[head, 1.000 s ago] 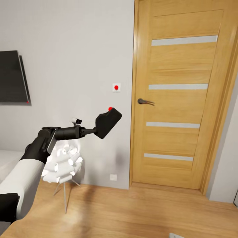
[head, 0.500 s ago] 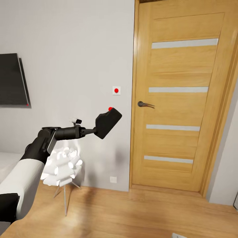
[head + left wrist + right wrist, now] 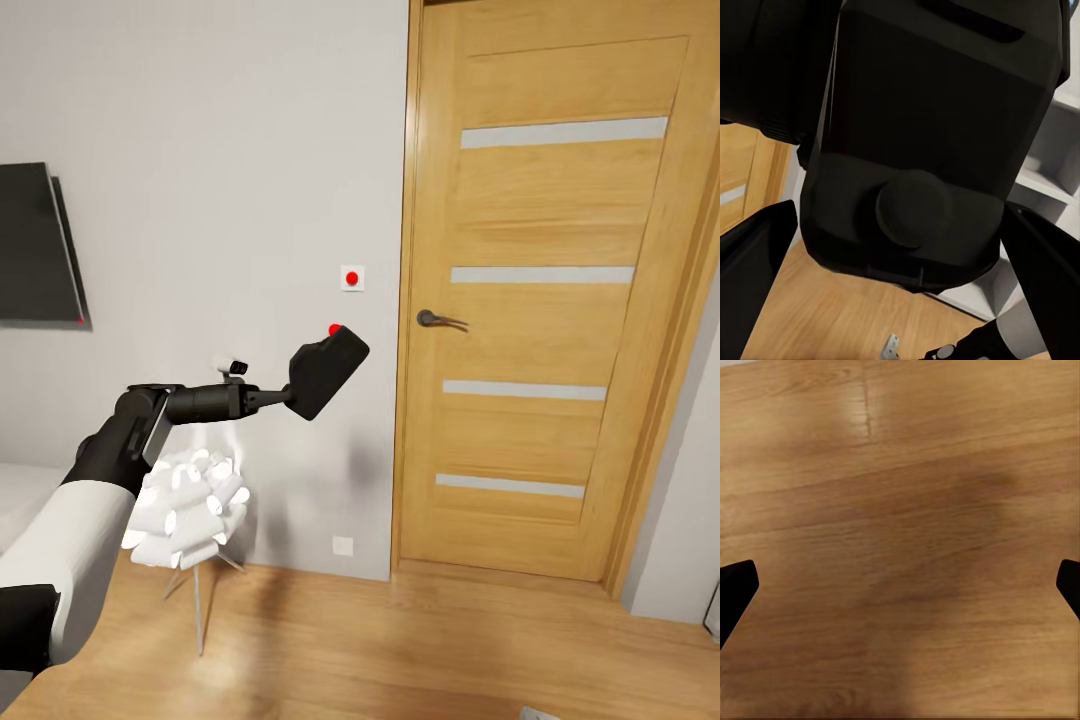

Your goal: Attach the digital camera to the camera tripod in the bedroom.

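My left gripper (image 3: 286, 394) is shut on the digital camera (image 3: 326, 372), a black boxy body with a red button on top, and holds it out at chest height in front of the grey wall. In the left wrist view the digital camera (image 3: 922, 150) is close up between the dark fingers (image 3: 750, 277), its round lens barrel pointing to the left. My right gripper (image 3: 900, 585) is open over bare wood floor, with only the fingertips (image 3: 733, 585) at the picture's two sides. The camera tripod is out of view.
A closed light wooden door (image 3: 540, 300) with a dark handle (image 3: 435, 319) stands ahead to the right. A white flower-shaped lamp (image 3: 190, 510) on thin legs sits below my left arm. A dark wall screen (image 3: 35, 245) hangs at the left. Wood floor (image 3: 400, 640) lies ahead.
The whole head view has shifted a little, so the door, lamp and wall switch sit lower in the picture. My left arm keeps the same hold on the digital camera.
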